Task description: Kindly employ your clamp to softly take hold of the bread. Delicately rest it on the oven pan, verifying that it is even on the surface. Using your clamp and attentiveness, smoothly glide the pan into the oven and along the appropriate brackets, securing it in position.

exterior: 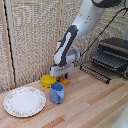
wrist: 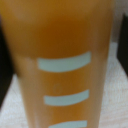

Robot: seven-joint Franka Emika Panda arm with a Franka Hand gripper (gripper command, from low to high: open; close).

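The white robot arm's flat white clamp (exterior: 63, 73) hangs low over the pale wooden table (exterior: 95, 105), and a small orange-brown oblong piece of bread (exterior: 64, 79) shows right beneath it, between the short dark fingers, which are still open around it; whether the bread is touching the table cannot be told. In the wrist view the bread (wrist: 60, 60) fills nearly the whole picture as a blurred orange surface crossed by pale blue bars. Just beside the clamp, on the exterior view's left, sits a small yellow bowl (exterior: 48, 80), with a blue mug (exterior: 56, 93) in front and a round patterned plate (exterior: 24, 101) further left. Toward the exterior view's right lies the flat dark wire oven pan (exterior: 95, 73), before the boxy dark toaster oven (exterior: 113, 56).
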